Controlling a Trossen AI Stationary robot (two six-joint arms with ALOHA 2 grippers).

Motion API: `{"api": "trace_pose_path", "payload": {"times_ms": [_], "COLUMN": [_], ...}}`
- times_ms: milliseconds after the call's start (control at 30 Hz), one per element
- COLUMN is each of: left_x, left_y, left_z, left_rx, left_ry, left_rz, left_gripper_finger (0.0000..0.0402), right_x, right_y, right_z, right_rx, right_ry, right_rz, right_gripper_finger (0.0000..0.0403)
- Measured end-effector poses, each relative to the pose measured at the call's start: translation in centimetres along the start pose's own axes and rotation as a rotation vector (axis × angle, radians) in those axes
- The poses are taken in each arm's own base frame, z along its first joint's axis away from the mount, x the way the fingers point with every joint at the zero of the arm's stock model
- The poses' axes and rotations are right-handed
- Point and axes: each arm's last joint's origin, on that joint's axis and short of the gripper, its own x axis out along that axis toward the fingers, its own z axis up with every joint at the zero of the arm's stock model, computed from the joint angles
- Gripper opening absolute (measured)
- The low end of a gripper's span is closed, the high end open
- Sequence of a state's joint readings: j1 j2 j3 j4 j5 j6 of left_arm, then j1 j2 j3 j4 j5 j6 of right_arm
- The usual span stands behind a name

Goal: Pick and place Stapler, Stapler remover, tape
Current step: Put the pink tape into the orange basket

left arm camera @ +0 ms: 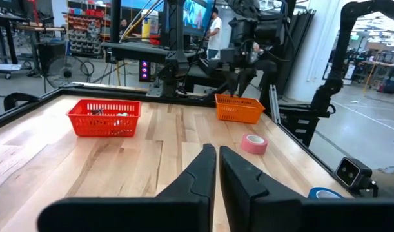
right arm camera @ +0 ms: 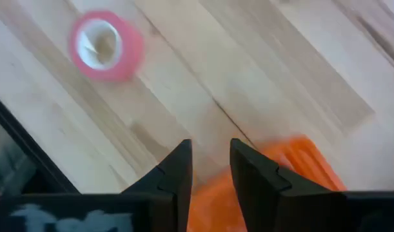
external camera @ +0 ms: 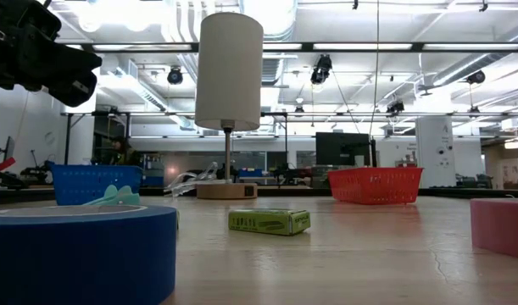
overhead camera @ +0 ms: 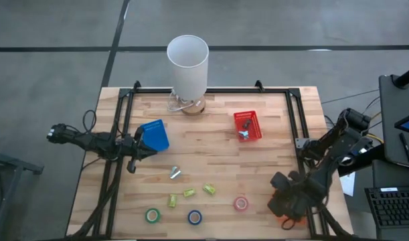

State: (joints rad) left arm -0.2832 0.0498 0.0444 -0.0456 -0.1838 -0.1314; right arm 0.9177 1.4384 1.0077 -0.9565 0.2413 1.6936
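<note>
Hovering at the lower right of the high view, the right gripper (overhead camera: 285,207) sits over an orange basket (right arm camera: 293,167), fingers a narrow gap apart, holding nothing; both wrist cams show that basket clearly. Pink tape (overhead camera: 241,203) lies just left of it, w/ blue tape (overhead camera: 195,217) and green tape (overhead camera: 152,215) along the bottom edge. Left gripper (overhead camera: 136,148), nearly closed and empty, waits mid-left beside the blue basket (overhead camera: 154,135). Red basket (overhead camera: 247,125) sits upper center-right.
</note>
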Motion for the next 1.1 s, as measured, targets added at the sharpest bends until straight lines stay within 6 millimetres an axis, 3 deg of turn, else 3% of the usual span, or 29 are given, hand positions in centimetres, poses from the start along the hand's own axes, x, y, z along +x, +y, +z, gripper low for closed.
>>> {"api": "trace_pose_path", "payload": {"times_ms": [300,533,767,1100], "left_x": [0.0,0.0,0.0,0.0], "left_y": [0.0,0.0,0.0,0.0], "left_z": [0.0,0.0,0.0,0.0], "left_rx": [0.0,0.0,0.0,0.0], "left_ry": [0.0,0.0,0.0,-0.001], "left_rz": [0.0,0.0,0.0,0.0], "left_gripper_finger": [0.0025,0.0025,0.0023,0.0023], "right_x": [2.9,5.3,7.8,9.0], "right_y": [2.6,4.3,4.7,7.5], "right_z": [4.0,5.9,6.3,6.7], "right_rx": [-0.104,-0.192,-0.219,-0.32], "right_ry": [-0.043,-0.041,-0.018,-0.013], "right_rz": [0.097,0.174,0.118,0.113], "right_gripper_finger": [0.0074,0.0068,0.0113,0.0191]}}
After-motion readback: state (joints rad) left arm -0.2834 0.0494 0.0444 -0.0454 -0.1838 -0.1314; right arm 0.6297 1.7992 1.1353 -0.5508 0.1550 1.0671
